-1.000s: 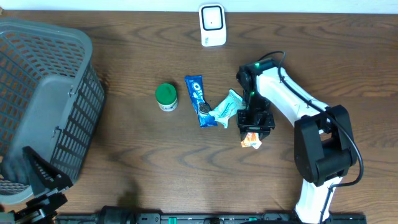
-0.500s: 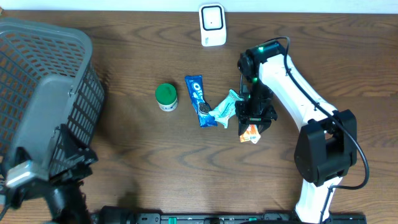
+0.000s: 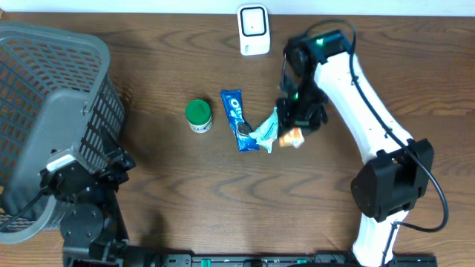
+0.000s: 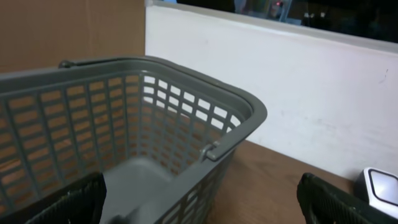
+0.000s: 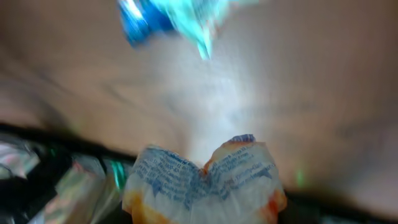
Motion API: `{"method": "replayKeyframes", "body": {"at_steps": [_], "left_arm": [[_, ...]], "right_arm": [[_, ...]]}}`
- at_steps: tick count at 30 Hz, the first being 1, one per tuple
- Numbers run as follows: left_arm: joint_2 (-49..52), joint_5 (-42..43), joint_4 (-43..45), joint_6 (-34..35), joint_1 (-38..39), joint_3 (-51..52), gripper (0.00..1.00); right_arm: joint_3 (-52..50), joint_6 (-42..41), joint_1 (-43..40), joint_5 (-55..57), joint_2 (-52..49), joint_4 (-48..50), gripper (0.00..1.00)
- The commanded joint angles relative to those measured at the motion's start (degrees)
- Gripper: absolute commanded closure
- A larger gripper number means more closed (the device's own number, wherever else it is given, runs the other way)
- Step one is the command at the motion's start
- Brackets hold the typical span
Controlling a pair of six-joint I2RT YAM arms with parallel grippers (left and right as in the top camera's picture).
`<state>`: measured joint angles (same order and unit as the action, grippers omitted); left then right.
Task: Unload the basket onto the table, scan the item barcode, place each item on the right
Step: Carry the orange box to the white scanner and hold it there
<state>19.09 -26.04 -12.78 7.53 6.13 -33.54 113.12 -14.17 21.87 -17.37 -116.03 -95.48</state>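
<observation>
Though the left gripper (image 4: 199, 202) sits spread wide by the basket (image 3: 44, 111), the risk is mid-table. The right gripper (image 3: 297, 123) pinches the orange-white packet (image 3: 292, 136) by a crumpled end, just beside the teal wrapper (image 3: 265, 130). The grip could slip, or the barcode may face away from the scanner (image 3: 253, 30) at the far edge.

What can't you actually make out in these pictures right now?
Packet barcode: in the right wrist view the print is blurred; overhead it is too small and partly under the right claw.
Scanner: left wrist view, cut off by the right edge.
Left claw: left wrist view, fingers cut off by the bottom edge.
</observation>
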Motion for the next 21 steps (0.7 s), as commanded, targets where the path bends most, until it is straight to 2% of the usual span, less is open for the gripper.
{"method": "replayKeyframes", "body": {"at_steps": [1, 5, 9, 15, 21], "left_arm": [[1.18, -0.09, 1.84, 0.31, -0.11, 1.99, 0.02], [1.16, -0.11, 2.03, 0.31, -0.11, 3.21, 0.02], [1.16, -0.09, 2.23, 0.31, -0.11, 4.42, 0.02], [1.16, -0.11, 2.21, 0.31, -0.11, 5.40, 0.02], [1.16, -0.11, 2.23, 0.31, -0.11, 5.46, 0.02]], "right_arm": [[7.19, -1.01, -0.02, 3.32, 0.04, 2.78, 0.65], [11.98, -1.20, -0.02, 7.08, 0.04, 11.76, 0.69], [11.69, -1.20, 0.39, 15.15, -0.15, 24.81, 0.71], [6.19, -1.18, 2.08, 22.71, -0.37, 47.19, 0.71], [-3.98, -0.35, 2.99, 30.32, -3.34, 75.10, 0.69]]}}
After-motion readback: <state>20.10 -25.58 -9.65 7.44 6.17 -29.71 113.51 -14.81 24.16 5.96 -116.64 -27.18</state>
